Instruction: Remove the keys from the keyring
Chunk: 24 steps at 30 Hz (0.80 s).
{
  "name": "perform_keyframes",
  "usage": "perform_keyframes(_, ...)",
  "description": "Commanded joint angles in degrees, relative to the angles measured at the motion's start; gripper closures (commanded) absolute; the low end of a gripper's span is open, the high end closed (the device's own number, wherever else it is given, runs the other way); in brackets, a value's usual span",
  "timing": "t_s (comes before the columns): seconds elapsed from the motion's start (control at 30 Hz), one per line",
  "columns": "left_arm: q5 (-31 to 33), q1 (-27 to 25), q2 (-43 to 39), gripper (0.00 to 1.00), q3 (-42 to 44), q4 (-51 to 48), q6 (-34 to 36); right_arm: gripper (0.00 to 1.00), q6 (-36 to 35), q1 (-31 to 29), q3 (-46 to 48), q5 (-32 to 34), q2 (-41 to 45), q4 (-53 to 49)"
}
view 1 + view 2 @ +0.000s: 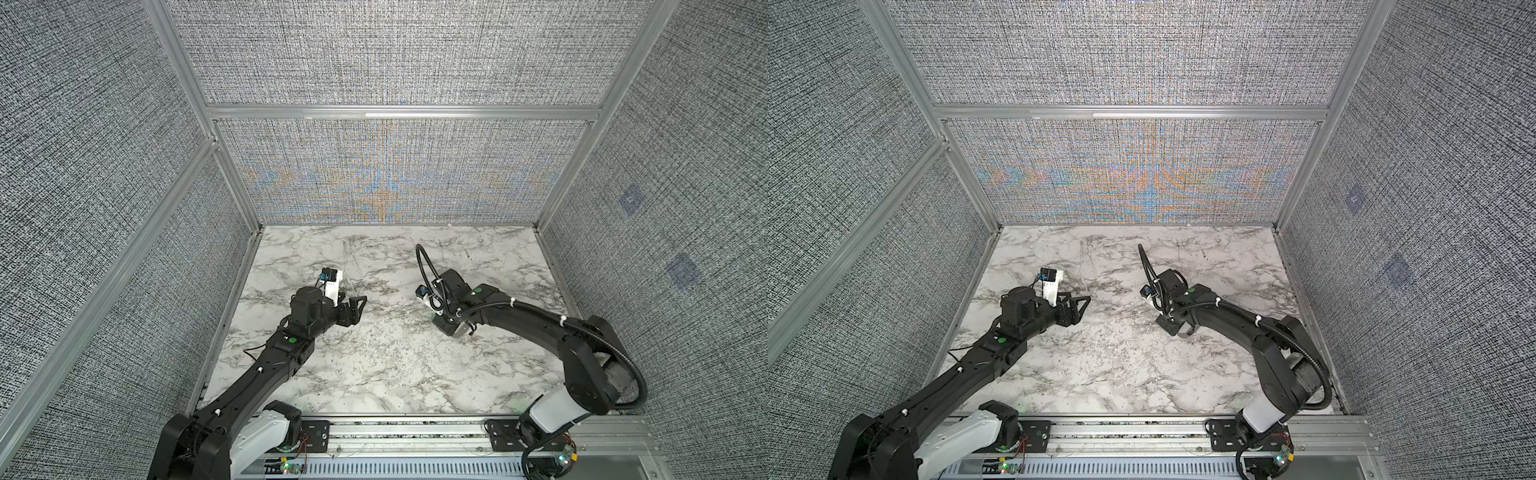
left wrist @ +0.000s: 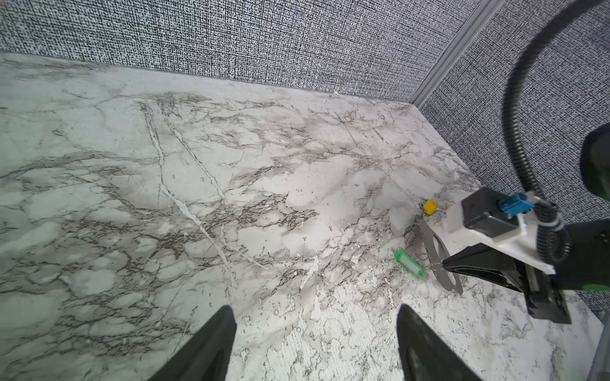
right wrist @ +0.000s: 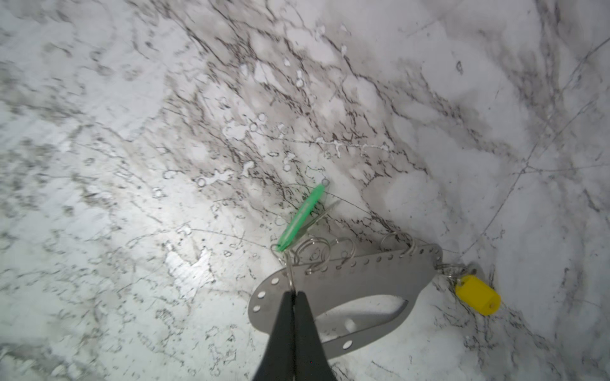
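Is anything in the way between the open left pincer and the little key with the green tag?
Nothing visible. Only bare marble tabletop lies between the left pincer and the green-tagged key. The right pincer, shut on its thin wire ring, sits beyond it.

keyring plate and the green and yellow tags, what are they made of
The keyring: likely thin sheet metal, matte grey, flat with punched holes. The green tag and yellow tag: probably plastic, bright moulded colour; the green looks slightly translucent.

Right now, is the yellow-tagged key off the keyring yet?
No: in the right wrist view the yellow tag hangs by a small wire ring from the end of the keyring.
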<state>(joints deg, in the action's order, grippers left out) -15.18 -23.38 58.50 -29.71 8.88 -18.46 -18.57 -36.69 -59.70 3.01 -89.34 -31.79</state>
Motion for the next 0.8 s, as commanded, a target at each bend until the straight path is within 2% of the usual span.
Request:
perform_keyframes(0.0,-1.19,-0.02,-0.64,0.22,0.01,1.29,1.17,1.0,-3.21,-0.27,1.59,-7.77,3.46,1.99)
perform_keyframes(0.3,-6.32,-2.12,-2.0,0.28,0.18,2.5,6.07,1.0,-6.83,-0.37,4.18,-16.9,10.83,3.68)
perform_keyframes(0.5,-11.83,-5.63,-4.7,0.37,1.68,4.91,14.01,1.0,-8.02,-0.44,3.47,-23.55,12.59,3.3)
perform_keyframes(0.57,-13.47,-6.93,-5.35,0.42,2.58,6.03,16.87,1.0,-8.65,-0.43,3.76,-24.97,13.26,3.11)
perform_keyframes(0.77,-16.31,-10.05,-5.35,0.48,3.5,5.66,24.02,1.0,-11.84,-0.43,5.85,-27.05,15.38,3.22)
